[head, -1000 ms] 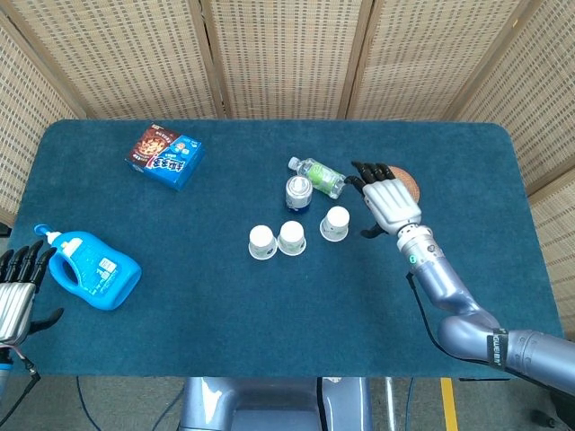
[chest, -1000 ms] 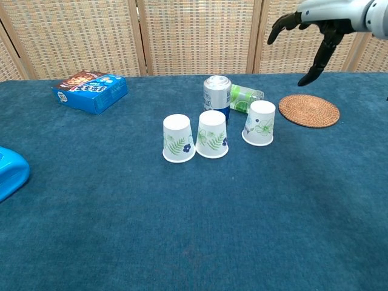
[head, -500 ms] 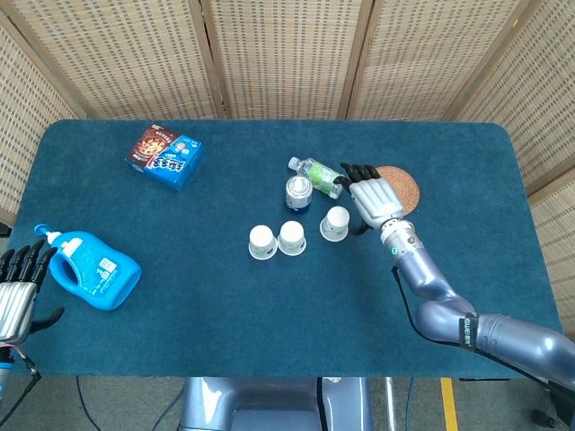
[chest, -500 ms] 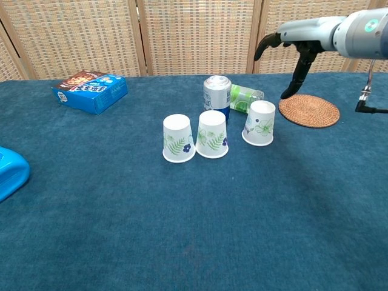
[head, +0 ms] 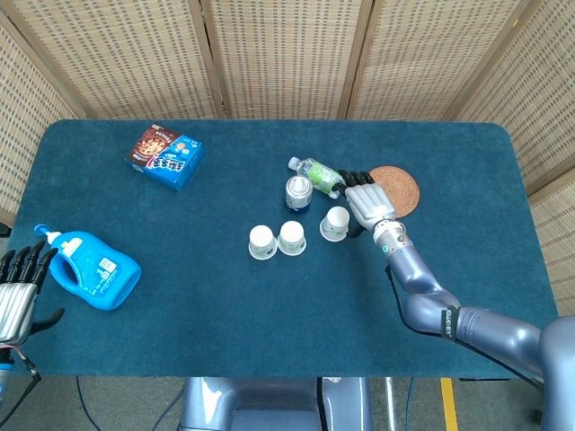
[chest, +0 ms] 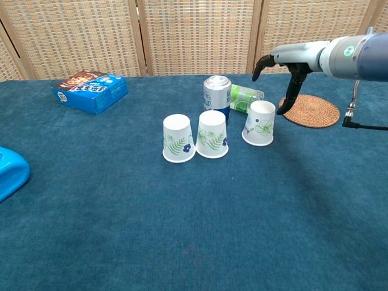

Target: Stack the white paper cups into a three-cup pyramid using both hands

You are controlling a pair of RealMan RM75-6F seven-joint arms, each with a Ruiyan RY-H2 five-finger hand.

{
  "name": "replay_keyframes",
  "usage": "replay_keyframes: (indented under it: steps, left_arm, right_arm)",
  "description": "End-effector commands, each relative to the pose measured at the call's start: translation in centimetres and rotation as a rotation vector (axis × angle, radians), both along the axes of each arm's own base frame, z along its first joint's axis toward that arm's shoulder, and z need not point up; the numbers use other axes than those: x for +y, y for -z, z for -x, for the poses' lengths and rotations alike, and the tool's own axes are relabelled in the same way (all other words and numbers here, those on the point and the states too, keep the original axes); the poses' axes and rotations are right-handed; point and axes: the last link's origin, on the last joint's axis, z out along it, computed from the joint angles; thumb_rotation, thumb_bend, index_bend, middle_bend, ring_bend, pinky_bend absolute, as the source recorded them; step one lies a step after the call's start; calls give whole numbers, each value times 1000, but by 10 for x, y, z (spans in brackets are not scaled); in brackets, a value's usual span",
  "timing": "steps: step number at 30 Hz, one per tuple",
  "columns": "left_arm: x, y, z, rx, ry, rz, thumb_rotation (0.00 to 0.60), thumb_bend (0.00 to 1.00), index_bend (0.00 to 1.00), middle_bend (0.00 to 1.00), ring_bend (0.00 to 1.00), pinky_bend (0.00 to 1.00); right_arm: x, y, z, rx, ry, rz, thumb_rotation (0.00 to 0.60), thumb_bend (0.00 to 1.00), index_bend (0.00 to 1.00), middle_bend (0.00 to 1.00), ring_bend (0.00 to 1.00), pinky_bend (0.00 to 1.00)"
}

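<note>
one paper cup [head: 335, 223] sits just beside the right hand [head: 364, 203].

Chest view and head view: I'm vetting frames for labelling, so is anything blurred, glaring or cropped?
Chest view: sharp, soft even light, no glare; blue detergent bottle cropped at the left edge. Head view: sharp too; left hand cut by the left edge, right hand crisp.

The left hand [head: 18, 292] is cut by the head view's lower left corner and never enters the chest view, where only an end of the blue detergent bottle [chest: 12, 173] shows. The silver can [chest: 216, 92] hides half the green bottle [chest: 245, 98].
</note>
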Motion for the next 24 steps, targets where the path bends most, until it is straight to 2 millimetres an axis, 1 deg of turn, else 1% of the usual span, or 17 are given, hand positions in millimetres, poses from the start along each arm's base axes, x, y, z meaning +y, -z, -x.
replay_keyframes:
  steps: [1,6,16,22,24]
  left_arm:
    - [0,0,0,-1,-2,1,600,219,66,0,0,0]
    - [1,0,0,-4,-3,2,600,219,66,0,0,0]
    - [1,3,-1,-5,1,14,600,220,66,0,0,0]
    - [0,3,0,-4,0,16,600,220,67,0,0,0]
    - [1,3,-1,-5,1,17,600,220,67,0,0,0]
  right_arm:
    - [-2,11,8,12,24,-25,600,177,251,0,0,89]
    - [-4,16,16,5,54,-34,600,177,268,0,0,90]
    - [-4,22,12,-22,38,-25,600,179,335,0,0,102]
    - [-5,32,16,-20,48,-34,600,179,373,0,0,111]
    - [-6,34,16,-16,46,-29,600,181,402,0,0,116]
